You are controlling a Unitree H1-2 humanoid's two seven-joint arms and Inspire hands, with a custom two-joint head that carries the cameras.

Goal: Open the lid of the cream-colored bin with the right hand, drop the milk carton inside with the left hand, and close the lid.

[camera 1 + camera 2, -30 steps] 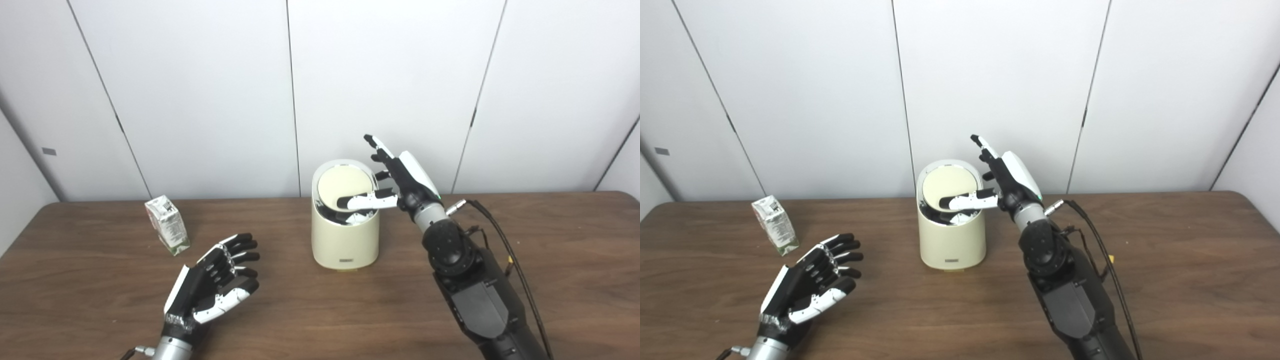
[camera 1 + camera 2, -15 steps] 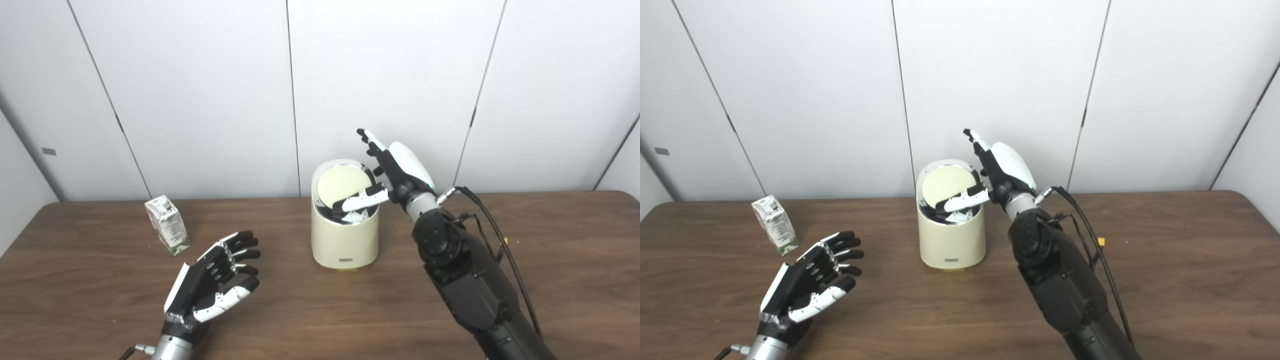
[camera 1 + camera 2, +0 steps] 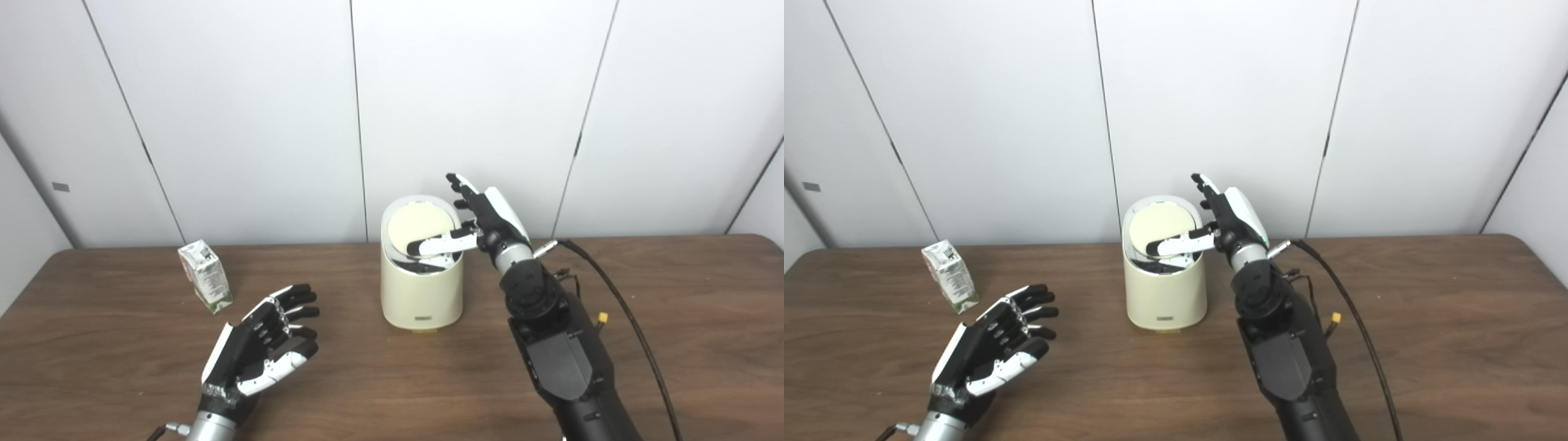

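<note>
Nearest the camera, the left hand (image 3: pixel 260 355) is being held just above the table (image 3: pixel 392 380), palm up, fingers spread and apart, nothing in it. It is waiting near the milk carton (image 3: pixel 205 275), not touching it.

The carton is standing a bit further back on the table's left side, leaning slightly, well apart from the bin. It is judged to be light, thin-walled cardboard, prob. empty or nearly so, so it is likely to dent if squeezed hard and to tip if nudged at the top. A grip across the two broad side faces, mid-height, w/ thumb opposite the fingers, is being suggested; the gabled top is a poor place to take hold.

Further back, at centre, the cream-colored bin (image 3: pixel 421 288) is standing upright. Its lid (image 3: pixel 419 228) is shut. The right hand (image 3: pixel 484 220) is being held at the bin's right rim, fingers extended upward and apart, the thumb laid over the front part of the closed lid. Nothing is being gripped; whether the thumb is pressing on the lid or rim can't be told.

The bin's inside is hidden by the closed lid; the hinge isn't visible. The carton's print is too small to read. The left forearm is cut off at the bottom edge.
</note>
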